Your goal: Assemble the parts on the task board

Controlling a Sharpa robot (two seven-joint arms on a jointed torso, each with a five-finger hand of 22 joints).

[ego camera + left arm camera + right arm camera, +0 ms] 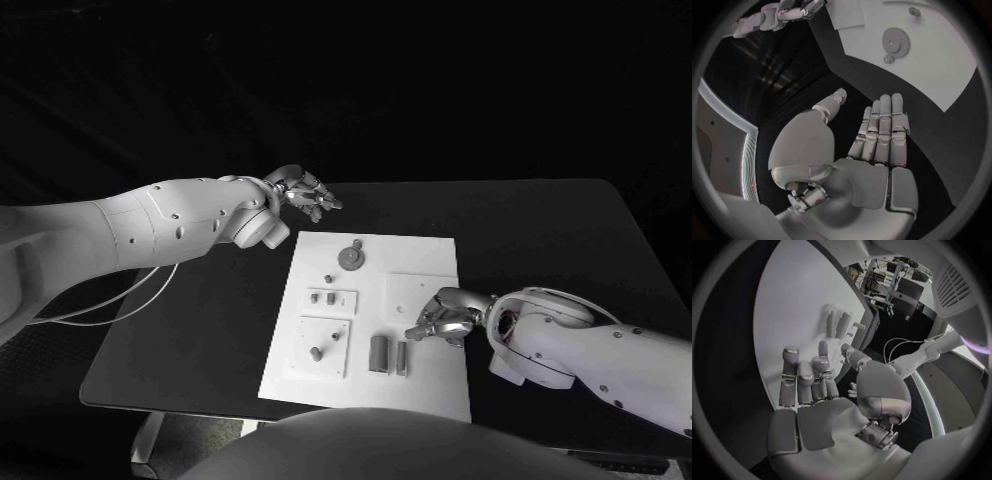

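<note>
White board (418, 262) sits in the lower middle of the head view on the black table (548, 230), long side running top to bottom of the frame. On it: a gear (351, 259) near the upper left corner, two little pegs (323, 296) on a small raised plate below that, two more stubby bits (325, 346) on another plate lower left, and two bars (388, 354) lying side by side at lower centre, both with their long axis running top to bottom like the board. Those bars look like the thing to go for next, just my read. Right hand (444, 322) is over the board's lower right part, just right of and slightly above the bars in the frame, fingers curled toward them; from its own wrist cam the fingers (804, 375) look loosely bent with nothing between them, so I'd call it empty and not clenched, hovering close to the bars (834, 323). Left hand (299, 196) is way off at the upper left, past the board's top corner, over bare table, fingers partly bent and close together in its wrist view (879, 145), holding nothing, with the gear (896, 41) ahead of the fingertips. So the right hand is clearly the nearer one to the bars; the left is nearer the gear.
</note>
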